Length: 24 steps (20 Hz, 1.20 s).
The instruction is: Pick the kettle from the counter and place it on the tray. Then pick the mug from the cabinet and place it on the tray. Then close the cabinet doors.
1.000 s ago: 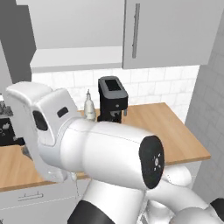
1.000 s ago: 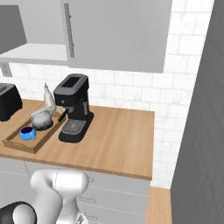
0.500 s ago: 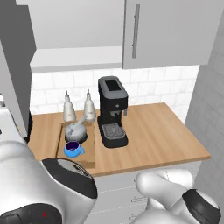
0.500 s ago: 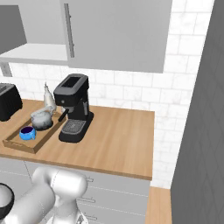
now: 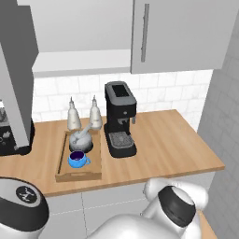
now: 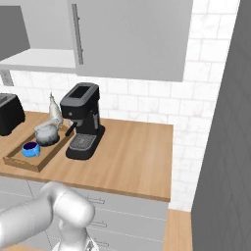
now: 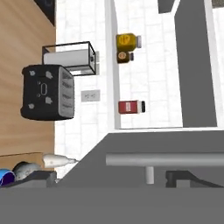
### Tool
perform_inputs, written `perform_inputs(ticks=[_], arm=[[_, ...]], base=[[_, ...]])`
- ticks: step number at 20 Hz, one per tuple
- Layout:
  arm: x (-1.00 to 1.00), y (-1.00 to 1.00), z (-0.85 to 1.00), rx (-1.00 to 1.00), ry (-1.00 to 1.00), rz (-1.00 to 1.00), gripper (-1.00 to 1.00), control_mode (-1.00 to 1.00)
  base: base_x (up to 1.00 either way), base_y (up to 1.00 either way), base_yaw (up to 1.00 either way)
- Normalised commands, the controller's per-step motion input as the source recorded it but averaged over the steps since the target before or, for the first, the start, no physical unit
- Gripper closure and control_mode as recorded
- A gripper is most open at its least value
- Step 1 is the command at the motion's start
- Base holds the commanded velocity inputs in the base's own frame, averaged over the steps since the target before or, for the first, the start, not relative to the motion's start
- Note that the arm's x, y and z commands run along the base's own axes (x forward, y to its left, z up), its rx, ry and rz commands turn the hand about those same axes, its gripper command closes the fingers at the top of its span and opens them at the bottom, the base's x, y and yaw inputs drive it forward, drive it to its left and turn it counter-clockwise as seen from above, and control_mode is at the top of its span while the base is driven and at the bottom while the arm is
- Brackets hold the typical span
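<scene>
The silvery kettle and the blue mug both sit in the light-wood tray on the counter. From the right they show as the kettle, mug and tray. The cabinet's left door stands open beside its pale shelf; the right door is shut. In the rolled hand view my gripper is open, holding nothing. Its dark fingertips sit just short of a grey door panel with a silver bar handle.
A black coffee machine stands right of the tray, with two pale bottles behind it. A black toaster and a paper-towel holder stand further left. Jars rest on a wall shelf. A grey wall closes the right end.
The arm has swung down and left in the left base view, uncovering the tray, kettle and mug. Things on the counter have not moved.
</scene>
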Motion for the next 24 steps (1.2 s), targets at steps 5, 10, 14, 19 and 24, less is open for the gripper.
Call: perform_inputs(ticks=[5,10,14,19,24], arm=[[0.48,0.00,-0.28,0.00,0.00,-0.11,-1.00,-1.00],[0.54,-0.01,-0.20,0.00,0.00,-0.03,-1.00,-1.00],[0.44,-0.01,-0.03,0.00,0.00,-0.01,-1.00,-1.00],[0.50,-0.16,-0.02,-0.01,0.00,-0.04,-1.00,-1.00],[0.38,-0.23,-0.05,-0.09,0.00,-0.09,-1.00,-1.00]], base=[[0.00,0.00,0.00],[0.00,0.00,0.00],[0.00,0.00,0.00],[0.00,0.00,0.00],[0.00,0.00,0.00]])
